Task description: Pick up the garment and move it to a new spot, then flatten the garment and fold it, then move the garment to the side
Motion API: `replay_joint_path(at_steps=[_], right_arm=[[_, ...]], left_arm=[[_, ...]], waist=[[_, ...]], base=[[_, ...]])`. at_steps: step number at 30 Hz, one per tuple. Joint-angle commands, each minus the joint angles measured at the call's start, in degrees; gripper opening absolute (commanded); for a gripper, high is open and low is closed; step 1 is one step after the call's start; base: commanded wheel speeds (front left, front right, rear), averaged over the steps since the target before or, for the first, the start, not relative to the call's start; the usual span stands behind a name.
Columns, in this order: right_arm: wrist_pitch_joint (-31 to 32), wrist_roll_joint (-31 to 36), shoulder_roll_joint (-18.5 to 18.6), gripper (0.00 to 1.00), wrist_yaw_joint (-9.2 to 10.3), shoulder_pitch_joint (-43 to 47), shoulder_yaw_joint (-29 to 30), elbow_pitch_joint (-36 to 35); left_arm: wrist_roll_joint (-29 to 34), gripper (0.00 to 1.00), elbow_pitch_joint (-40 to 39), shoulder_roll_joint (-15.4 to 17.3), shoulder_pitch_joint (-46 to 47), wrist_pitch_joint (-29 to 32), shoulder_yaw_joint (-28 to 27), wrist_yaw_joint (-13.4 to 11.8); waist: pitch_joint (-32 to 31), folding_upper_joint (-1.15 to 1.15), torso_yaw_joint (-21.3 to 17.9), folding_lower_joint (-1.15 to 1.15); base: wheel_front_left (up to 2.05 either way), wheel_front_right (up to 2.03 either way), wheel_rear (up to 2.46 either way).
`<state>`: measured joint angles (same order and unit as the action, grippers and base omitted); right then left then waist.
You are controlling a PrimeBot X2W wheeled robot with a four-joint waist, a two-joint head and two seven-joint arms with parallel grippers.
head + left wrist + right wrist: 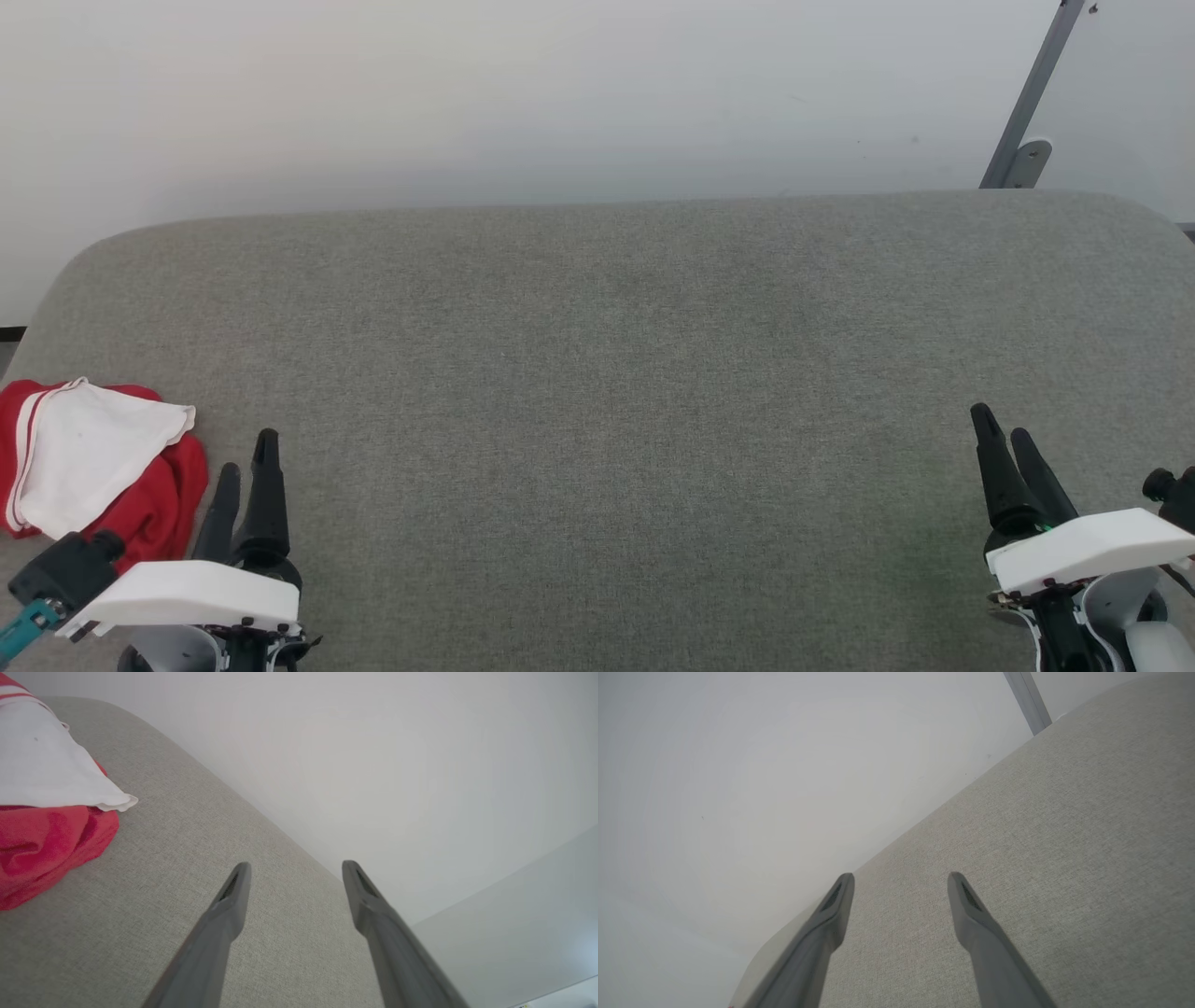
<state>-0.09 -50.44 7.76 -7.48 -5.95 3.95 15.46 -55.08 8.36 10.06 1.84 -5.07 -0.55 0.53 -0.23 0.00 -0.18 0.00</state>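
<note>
The garment [93, 467] is a red bundle with a white sleeve on top and striped trim, lying folded at the near left edge of the grey fabric table [607, 373]. In the left wrist view the garment [46, 812] fills the upper left. My left gripper [245, 467] hovers just right of it, apart from the cloth, its fingers open and empty; the left wrist view shows the gripper [294, 870] spread over bare fabric. At the near right my right gripper [1001, 429] is open and empty as well, and the right wrist view has it [901, 882] above the table.
A pale wall [560, 93] rises behind the table's far edge. A grey metal strut [1032, 103] with a bracket leans at the back right. The table's corners are rounded, and its left edge runs close to the garment.
</note>
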Motion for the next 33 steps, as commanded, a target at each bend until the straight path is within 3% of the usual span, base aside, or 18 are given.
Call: replay_joint_path(at_steps=[1,33], right_arm=[[-0.4,0.8,0.5,1.0,-0.01,-1.4,0.0,-0.7],[-3.2,18.5,2.7,1.0,-0.01,-0.7,-0.6,-2.7]], left_arm=[[1.3,1.0,-0.9,0.4,0.2,-0.4,-0.2,0.2],[21.3,1.0,-1.7,-0.1,-1.6,-5.5,-2.4,5.2]], waist=[[0.0,0.0,0.0,0.0],[-0.3,0.0,-0.2,0.0]], base=[[0.0,0.0,0.0],[0.0,0.0,0.0]])
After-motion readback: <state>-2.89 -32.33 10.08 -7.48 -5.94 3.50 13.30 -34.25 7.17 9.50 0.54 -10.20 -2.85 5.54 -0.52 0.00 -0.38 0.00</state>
